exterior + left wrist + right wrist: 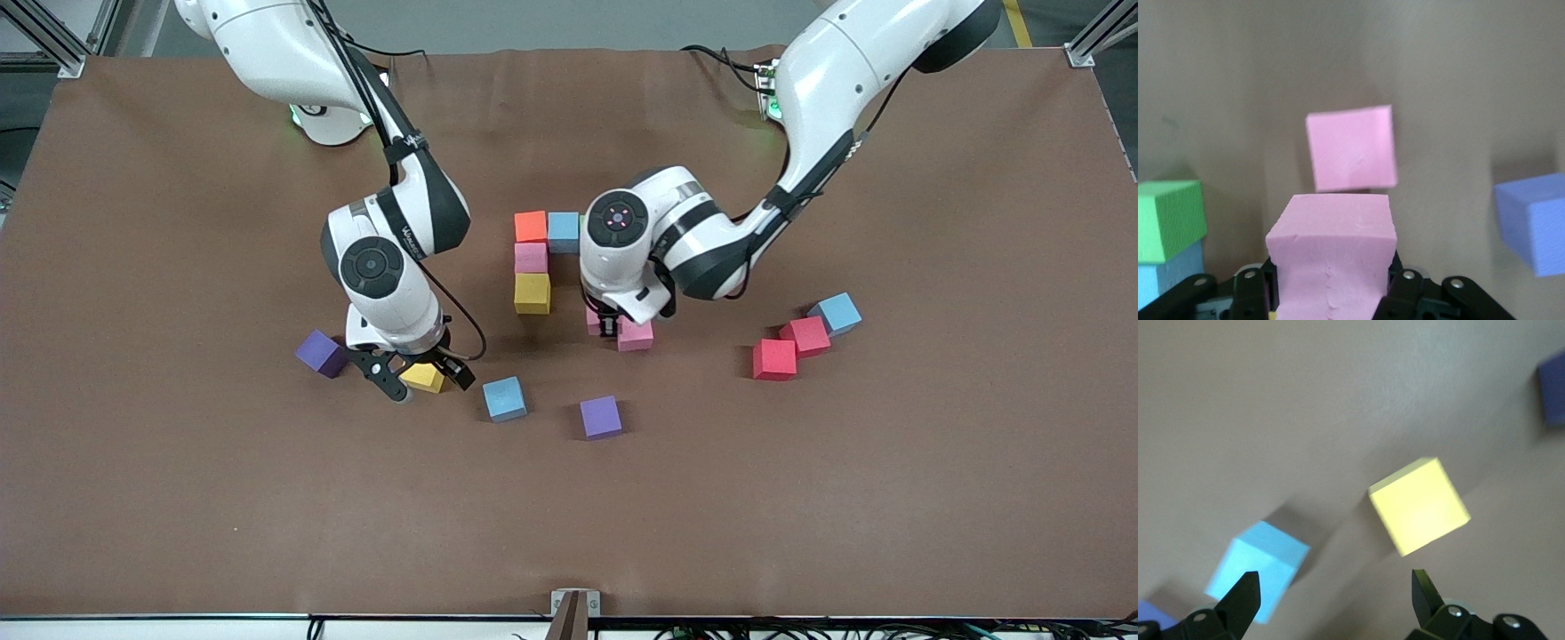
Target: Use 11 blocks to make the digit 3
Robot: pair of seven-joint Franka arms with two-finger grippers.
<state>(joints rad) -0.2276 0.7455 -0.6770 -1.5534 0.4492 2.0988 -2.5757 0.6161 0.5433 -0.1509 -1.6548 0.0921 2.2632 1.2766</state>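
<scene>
Part of the digit lies mid-table: an orange block (531, 226) beside a blue block (563, 231), with a pink block (531, 257) and a yellow block (532, 292) in a column nearer the camera. A green block (1168, 219) shows in the left wrist view. My left gripper (607, 324) is shut on a pink block (1331, 247), raised off the table near another pink block (636, 335). My right gripper (418, 378) is open, well above a loose yellow block (424, 378), which lies ahead of its fingertips (1423, 583) in the right wrist view.
Loose blocks: purple (321, 353) beside the right gripper, blue (505, 398) and purple (601, 417) nearer the camera, two red (774, 359) (805, 335) and a blue (836, 313) toward the left arm's end. Brown mat (800, 498) covers the table.
</scene>
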